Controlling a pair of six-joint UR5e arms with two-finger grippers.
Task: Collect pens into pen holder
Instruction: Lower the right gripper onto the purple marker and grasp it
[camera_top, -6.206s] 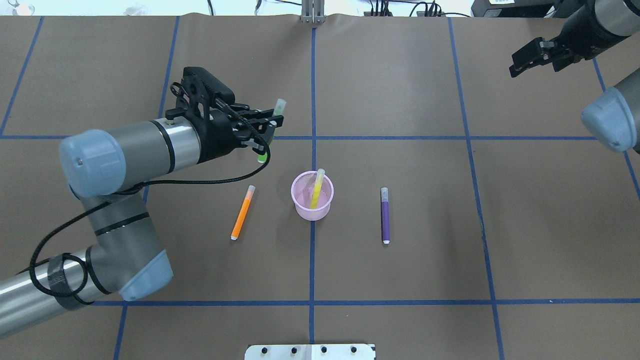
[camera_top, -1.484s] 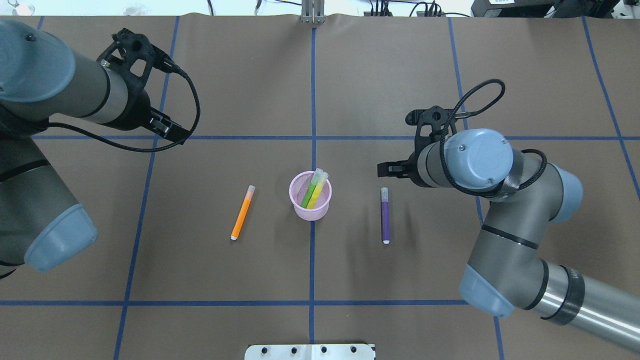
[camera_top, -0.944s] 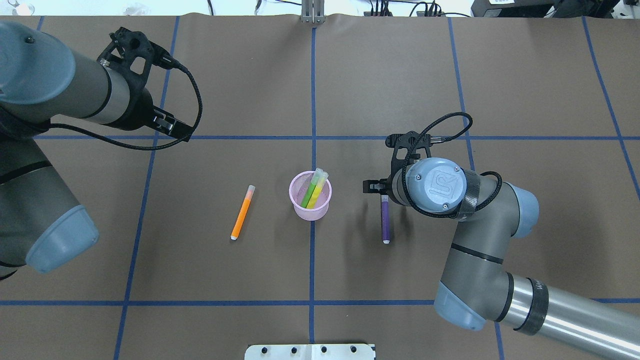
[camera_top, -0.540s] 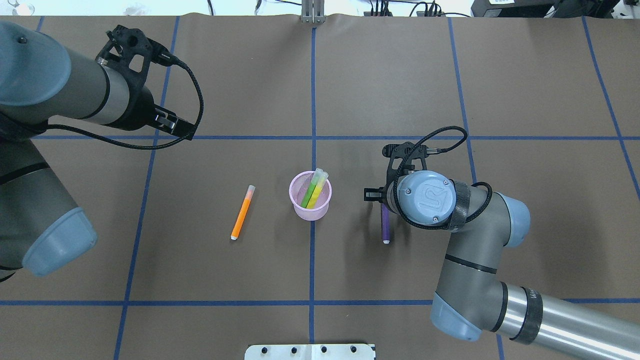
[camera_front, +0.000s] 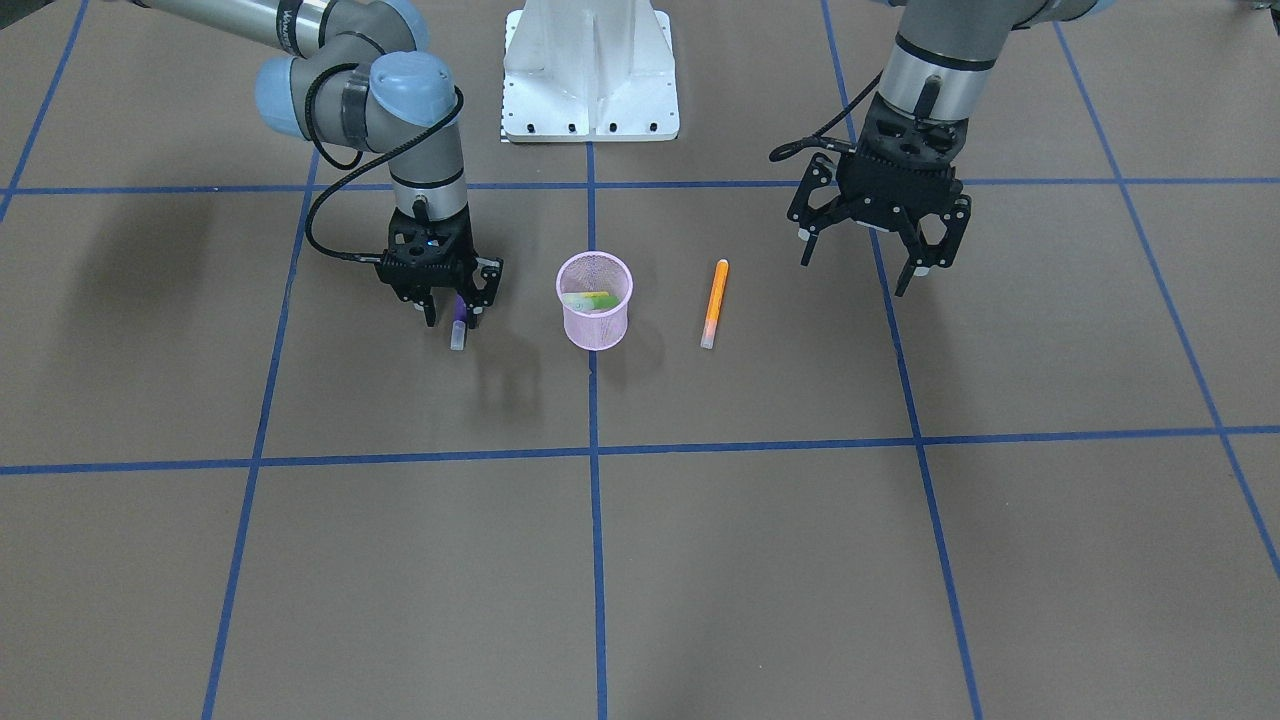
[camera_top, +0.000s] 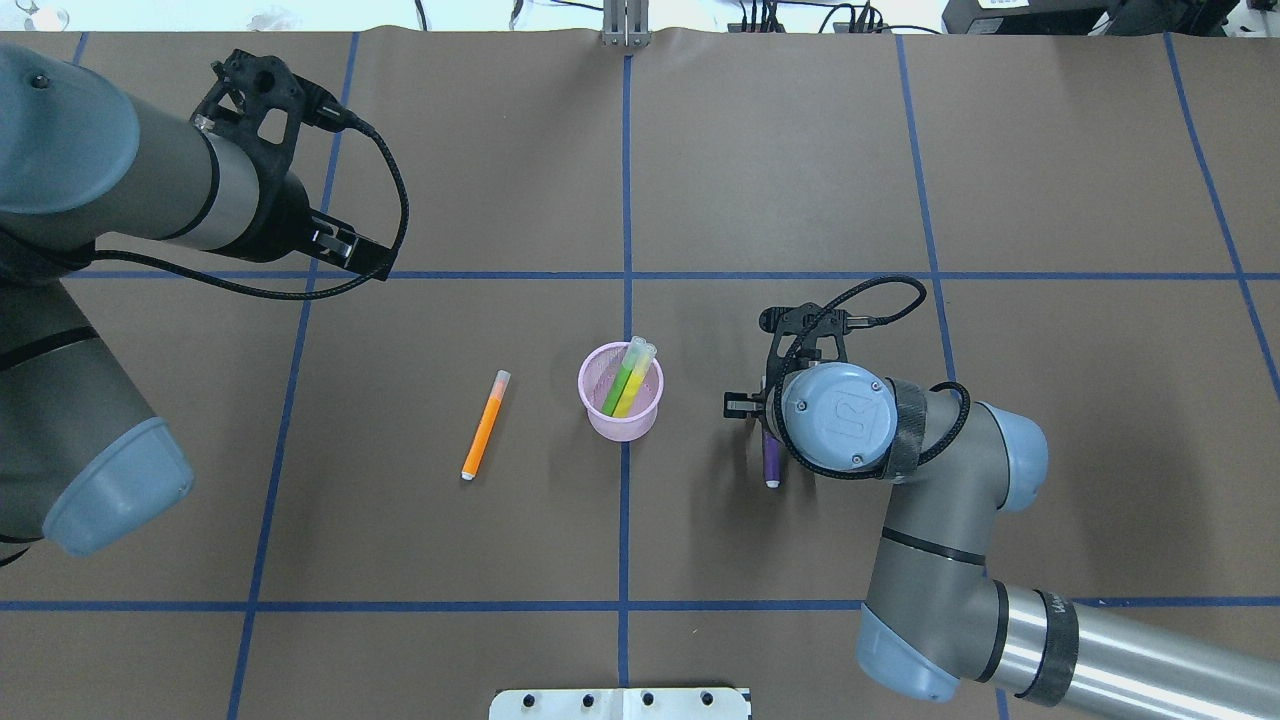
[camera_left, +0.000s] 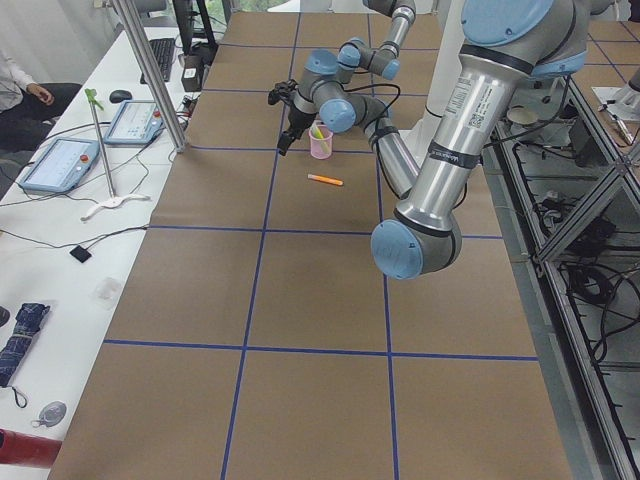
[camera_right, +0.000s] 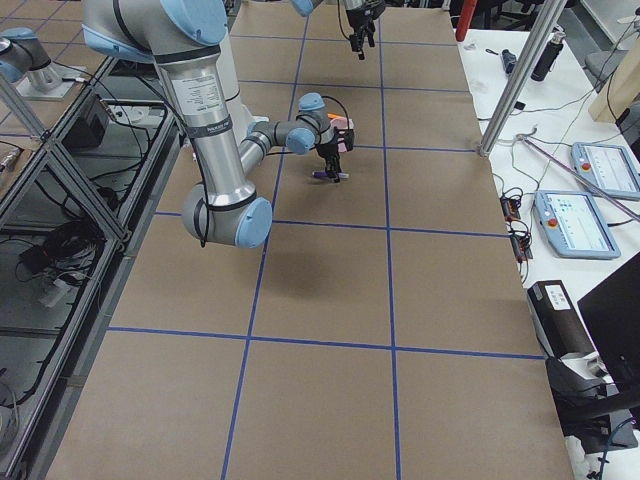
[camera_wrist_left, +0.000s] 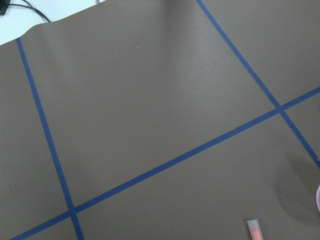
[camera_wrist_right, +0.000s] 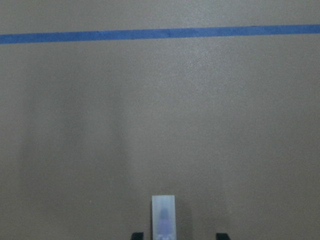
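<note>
Overhead and front cameras face each other, sharing the pen holder (camera_top: 622, 428).

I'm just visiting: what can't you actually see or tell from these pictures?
Purple pen: overhead view, the right arm's gripper covers the upper part of it.
Right end effector: front view, too small to tell whether it touches the pen.
Orange pen: left wrist view, cut off by the bottom edge.
</note>
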